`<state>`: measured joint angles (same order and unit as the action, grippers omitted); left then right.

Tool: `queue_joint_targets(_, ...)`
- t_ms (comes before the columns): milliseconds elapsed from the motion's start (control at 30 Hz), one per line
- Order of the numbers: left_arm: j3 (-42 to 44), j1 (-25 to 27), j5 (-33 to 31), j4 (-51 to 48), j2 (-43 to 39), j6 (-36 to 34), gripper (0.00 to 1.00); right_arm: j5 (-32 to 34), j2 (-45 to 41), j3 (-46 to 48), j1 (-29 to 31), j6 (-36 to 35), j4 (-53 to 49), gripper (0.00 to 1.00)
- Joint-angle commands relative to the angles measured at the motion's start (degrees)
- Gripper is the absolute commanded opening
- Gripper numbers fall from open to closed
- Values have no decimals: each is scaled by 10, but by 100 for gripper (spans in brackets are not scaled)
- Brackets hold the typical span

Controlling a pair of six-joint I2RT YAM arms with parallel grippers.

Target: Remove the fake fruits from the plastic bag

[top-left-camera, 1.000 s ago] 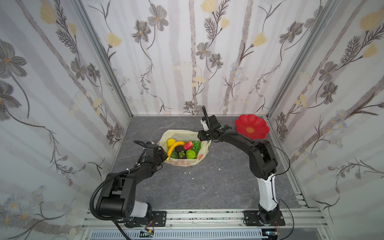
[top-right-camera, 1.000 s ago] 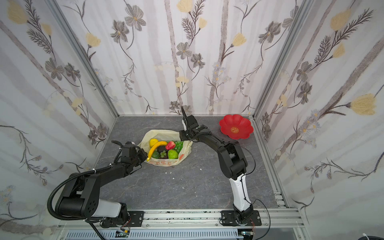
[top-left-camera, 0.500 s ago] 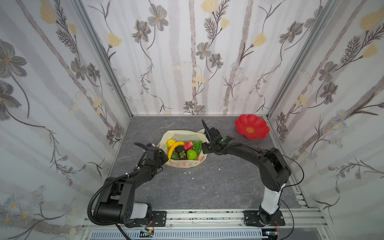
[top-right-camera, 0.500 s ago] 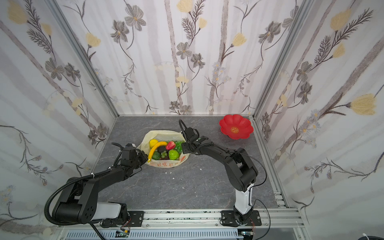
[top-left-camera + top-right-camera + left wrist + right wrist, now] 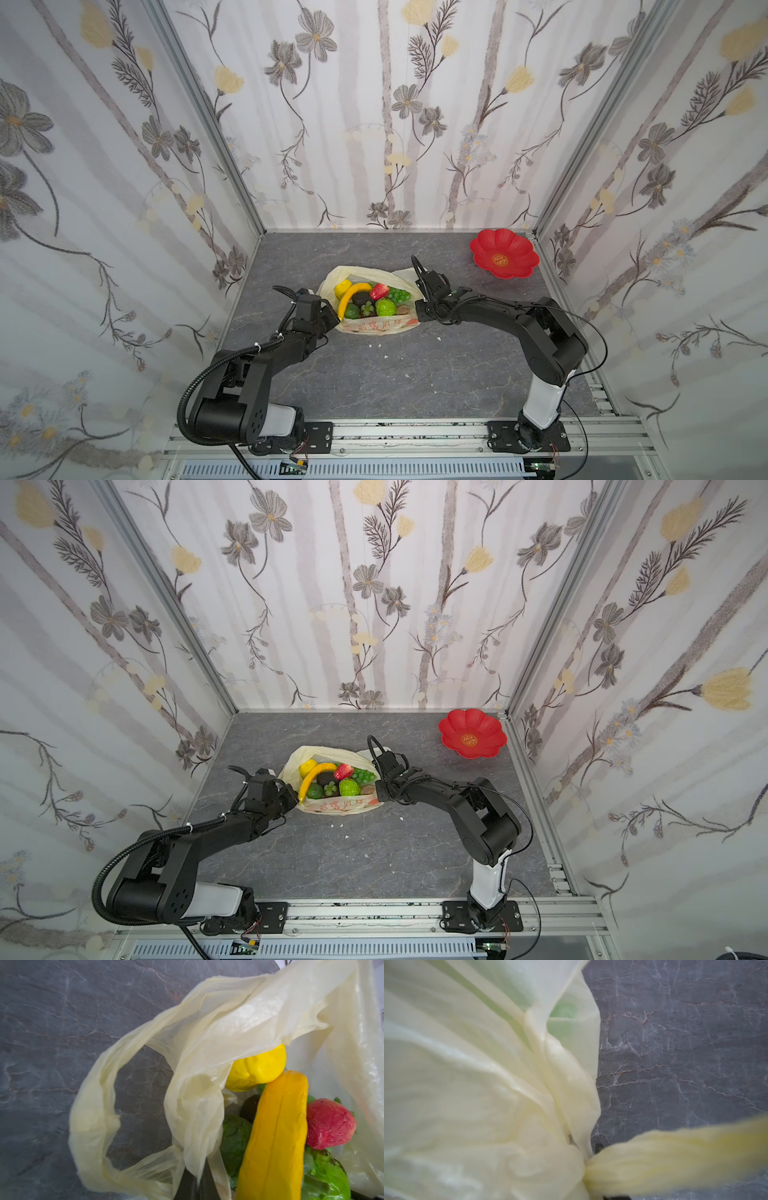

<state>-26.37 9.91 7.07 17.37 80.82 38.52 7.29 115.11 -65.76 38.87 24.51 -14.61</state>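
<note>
The plastic bag lies open mid-table in both top views, its pale-yellow film printed in red. Inside are the fake fruits: a banana, a strawberry, a yellow orange, green grapes and a bumpy green fruit. My left gripper is shut on the bag's left rim. In the left wrist view film runs between its dark fingers, beside the banana. My right gripper pinches the bag's right edge. Bunched film hides its jaws.
A red flower-shaped plate sits in the back right corner. Flower-patterned walls close off the grey stone table on three sides. Small white crumbs lie in front of the bag. A loop handle rests on the table.
My right arm has swung from behind the bag forward and down to its right edge, and its jaws have closed on the film. The left gripper has kept its hold.
</note>
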Motion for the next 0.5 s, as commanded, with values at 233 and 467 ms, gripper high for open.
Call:
queue_joint_targets(233, -43, -14, -8, 58, 61, -14, 0, -34, 81, -94, 0, 2, 35, 23)
queue_joint_targets(467, -86, -46, 31, 126, 137, 4, 0, -34, 133, -176, -27, -3, 19, 21)
